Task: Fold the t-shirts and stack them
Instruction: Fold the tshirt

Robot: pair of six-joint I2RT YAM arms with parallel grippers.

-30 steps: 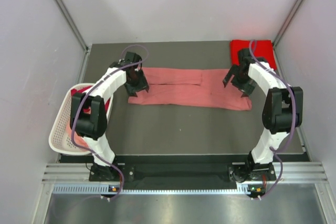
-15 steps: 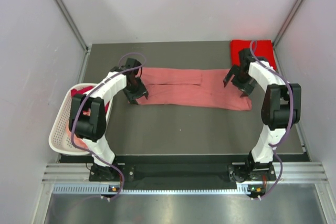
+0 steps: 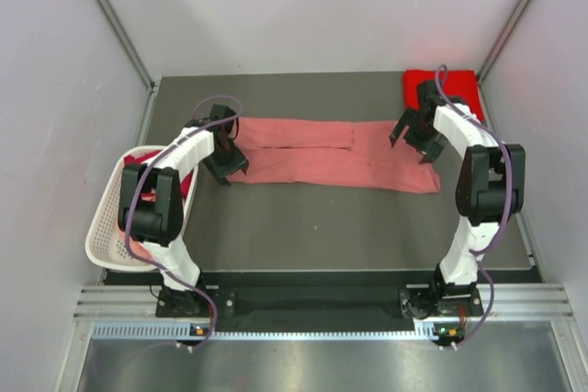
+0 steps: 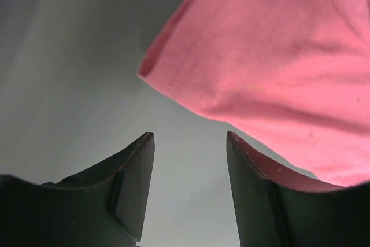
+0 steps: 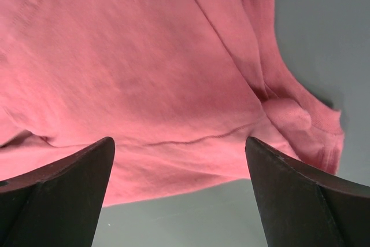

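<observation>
A salmon pink t-shirt [image 3: 335, 155] lies folded into a long strip across the middle of the table. A bright red folded t-shirt [image 3: 455, 87] rests at the back right corner. My left gripper [image 3: 225, 164] is open just off the strip's left end. In the left wrist view its fingers [image 4: 133, 177] frame bare table, with the pink t-shirt corner [image 4: 277, 56] just ahead of the left gripper [image 4: 189, 138]. My right gripper [image 3: 413, 141] hangs wide open over the strip's right end. In the right wrist view the pink t-shirt hem [image 5: 144, 56] lies ahead of the right gripper [image 5: 179, 146], ungripped.
A white slotted basket [image 3: 103, 227] stands at the table's left edge, with dark red cloth [image 3: 188, 183] and pale pink cloth [image 3: 138, 243] inside, partly behind my left arm. Grey walls close in on both sides and at the back.
My left gripper has slid left and nearer, from above the pink strip to just off its left corner, its jaws a little narrower. The right gripper has shifted slightly toward the back.
</observation>
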